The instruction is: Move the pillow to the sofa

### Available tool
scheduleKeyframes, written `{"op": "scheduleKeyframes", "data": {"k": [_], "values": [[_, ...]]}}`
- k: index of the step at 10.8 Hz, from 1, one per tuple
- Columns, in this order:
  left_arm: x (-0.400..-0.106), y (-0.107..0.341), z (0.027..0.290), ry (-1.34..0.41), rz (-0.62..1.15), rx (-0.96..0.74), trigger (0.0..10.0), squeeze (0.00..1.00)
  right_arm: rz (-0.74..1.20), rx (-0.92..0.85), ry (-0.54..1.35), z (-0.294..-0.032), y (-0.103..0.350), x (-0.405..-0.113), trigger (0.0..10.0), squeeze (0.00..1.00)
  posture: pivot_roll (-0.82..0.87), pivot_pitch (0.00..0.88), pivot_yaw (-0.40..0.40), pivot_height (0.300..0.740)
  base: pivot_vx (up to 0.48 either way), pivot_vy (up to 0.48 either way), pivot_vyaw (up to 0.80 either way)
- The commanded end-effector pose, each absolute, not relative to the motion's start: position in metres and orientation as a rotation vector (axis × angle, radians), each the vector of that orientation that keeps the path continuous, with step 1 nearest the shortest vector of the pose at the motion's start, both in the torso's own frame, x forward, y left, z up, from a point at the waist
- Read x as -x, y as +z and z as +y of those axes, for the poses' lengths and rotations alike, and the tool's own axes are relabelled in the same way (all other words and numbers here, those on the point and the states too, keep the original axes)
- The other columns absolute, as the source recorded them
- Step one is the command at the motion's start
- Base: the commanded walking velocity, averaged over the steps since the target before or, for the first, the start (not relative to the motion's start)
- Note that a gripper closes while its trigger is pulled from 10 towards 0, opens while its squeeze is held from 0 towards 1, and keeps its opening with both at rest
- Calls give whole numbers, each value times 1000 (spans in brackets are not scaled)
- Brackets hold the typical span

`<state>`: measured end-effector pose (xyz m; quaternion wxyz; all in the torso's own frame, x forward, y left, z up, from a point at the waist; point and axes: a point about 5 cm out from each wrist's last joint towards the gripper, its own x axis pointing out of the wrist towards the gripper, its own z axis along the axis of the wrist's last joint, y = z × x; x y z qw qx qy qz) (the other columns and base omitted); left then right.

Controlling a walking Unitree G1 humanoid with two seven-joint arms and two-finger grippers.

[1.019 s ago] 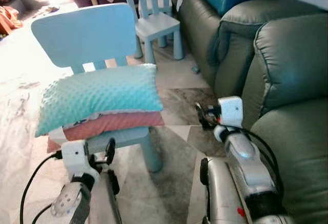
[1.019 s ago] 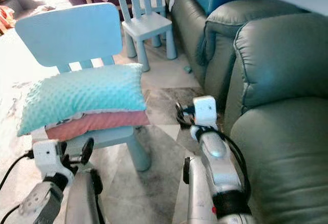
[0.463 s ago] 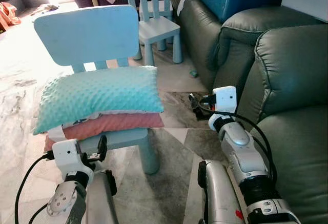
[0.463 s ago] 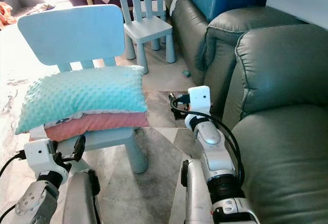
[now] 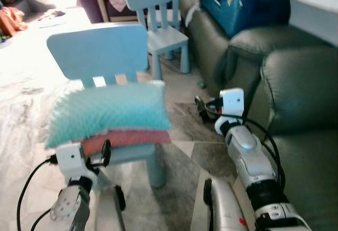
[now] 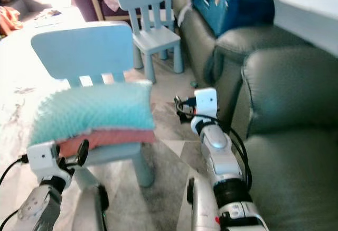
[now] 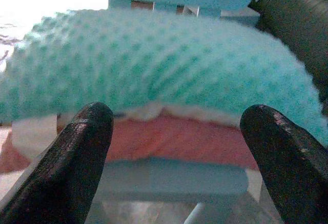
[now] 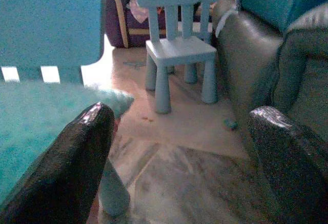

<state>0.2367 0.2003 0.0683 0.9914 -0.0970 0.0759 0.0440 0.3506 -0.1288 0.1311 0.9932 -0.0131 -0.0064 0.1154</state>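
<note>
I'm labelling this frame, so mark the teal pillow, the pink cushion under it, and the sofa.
teal pillow (image 5: 108, 112), left eye view, middle of its dotted top.
pink cushion (image 5: 132, 137), left eye view, front edge.
sofa (image 5: 303, 91), left eye view, backrest.

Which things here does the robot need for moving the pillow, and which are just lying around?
For the job:
teal pillow on the near chair
sofa
left gripper, open, facing the pillow
right gripper, open, beside the pillow

Just there:
pink cushion under the pillow
far chair
blue case on the sofa
</note>
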Motion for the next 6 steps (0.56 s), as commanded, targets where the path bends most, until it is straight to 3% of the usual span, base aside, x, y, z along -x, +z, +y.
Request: {"op": "scheduleKeyframes", "data": {"k": [1, 6], "values": [[-237, 66, 202, 101, 157, 184, 10000, 0, -29, 13, 232, -128, 136, -354, 10000, 0, -124, 0, 36, 568, 0, 0, 0], [-239, 65, 200, 105, 157, 174, 10000, 0, -38, 7, 228, -127, 138, -355, 10000, 0, -129, 0, 43, 668, 0, 0, 0]]}}
